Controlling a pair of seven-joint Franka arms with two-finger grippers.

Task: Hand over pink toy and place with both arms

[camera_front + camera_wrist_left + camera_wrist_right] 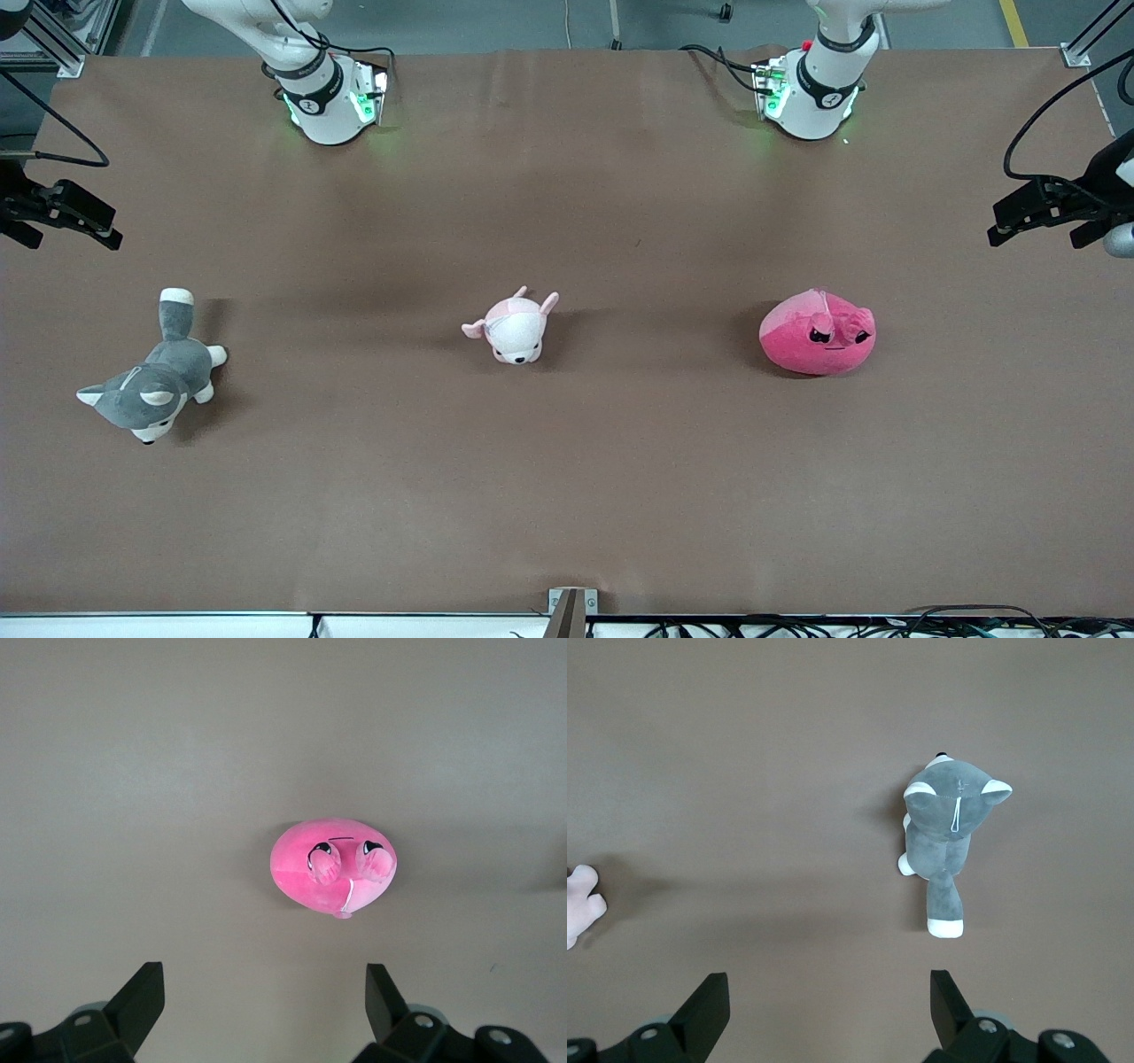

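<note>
The pink toy (817, 332), a round hot-pink plush with dark angry eyes, lies on the brown table toward the left arm's end. It also shows in the left wrist view (332, 866), alone on the table surface. My left gripper (1005, 221) hangs open and empty over the table's edge at the left arm's end, apart from the toy; its jaws stand wide in the left wrist view (264, 992). My right gripper (102, 226) hangs open and empty over the table's edge at the right arm's end (828, 992).
A grey-and-white husky plush (151, 385) lies toward the right arm's end and shows in the right wrist view (952, 828). A small pale pink-and-white animal plush (516, 328) lies mid-table. The table's front edge runs along the bottom of the front view.
</note>
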